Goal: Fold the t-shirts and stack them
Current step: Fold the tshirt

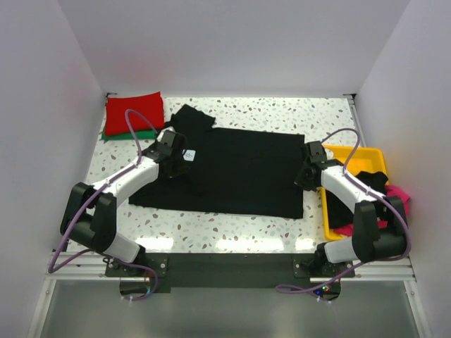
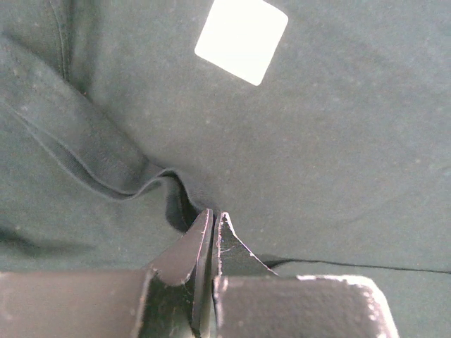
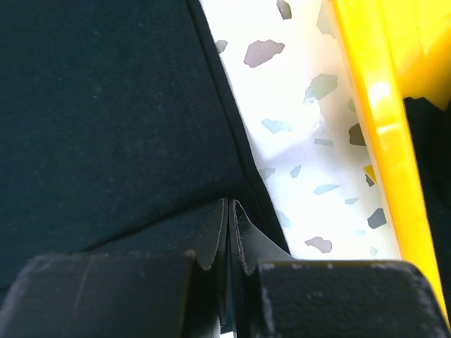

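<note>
L pincer (image 2: 213,220) clamped shut on puckered cloth of black t-shirt (image 1: 239,169), near its white label (image 2: 242,39). R pincer (image 3: 230,208) pinched shut on shirt's hem edge, beside yellow tray (image 3: 380,141). Shirt spread flat mid-bench (image 1: 232,229); red t-shirt (image 1: 134,113) folded atop green t-shirt (image 1: 144,134), far-left corner.

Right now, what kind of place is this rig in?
Likely a lab-style robot test cell rather than a home: plain white walls enclose a speckled table, with a black t-shirt spread flat, a folded red t-shirt at the back corner, and a yellow tray alongside.
</note>
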Controlling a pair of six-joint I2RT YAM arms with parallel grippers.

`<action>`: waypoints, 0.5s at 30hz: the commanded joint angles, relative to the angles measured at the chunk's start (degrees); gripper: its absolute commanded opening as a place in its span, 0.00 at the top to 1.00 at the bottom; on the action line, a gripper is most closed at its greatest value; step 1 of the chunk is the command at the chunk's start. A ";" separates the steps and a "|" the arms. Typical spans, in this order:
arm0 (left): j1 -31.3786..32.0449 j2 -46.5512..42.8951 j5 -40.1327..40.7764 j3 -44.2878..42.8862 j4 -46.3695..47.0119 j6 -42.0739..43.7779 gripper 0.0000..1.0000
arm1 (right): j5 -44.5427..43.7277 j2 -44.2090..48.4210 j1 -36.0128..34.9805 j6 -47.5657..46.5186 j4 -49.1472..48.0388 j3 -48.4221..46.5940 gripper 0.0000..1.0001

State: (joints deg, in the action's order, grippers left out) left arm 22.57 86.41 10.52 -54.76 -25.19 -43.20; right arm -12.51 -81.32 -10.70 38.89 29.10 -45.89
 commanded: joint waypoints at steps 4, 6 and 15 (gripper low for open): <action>-0.86 -3.35 1.43 -3.24 -0.21 1.54 1.00 | -2.43 4.06 0.24 -0.31 1.22 0.89 1.00; -1.12 -3.62 1.60 -3.86 -0.39 1.71 1.00 | -2.95 4.67 0.15 -0.40 1.57 1.15 1.00; -2.35 -2.48 1.52 -6.93 -1.09 2.86 1.00 | -5.33 7.31 0.15 -0.31 3.24 2.03 1.00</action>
State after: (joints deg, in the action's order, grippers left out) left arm 20.93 84.64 10.94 -58.43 -26.39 -42.15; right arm -14.50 -76.27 -10.70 38.76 31.22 -44.51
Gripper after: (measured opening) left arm 0.021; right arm 0.008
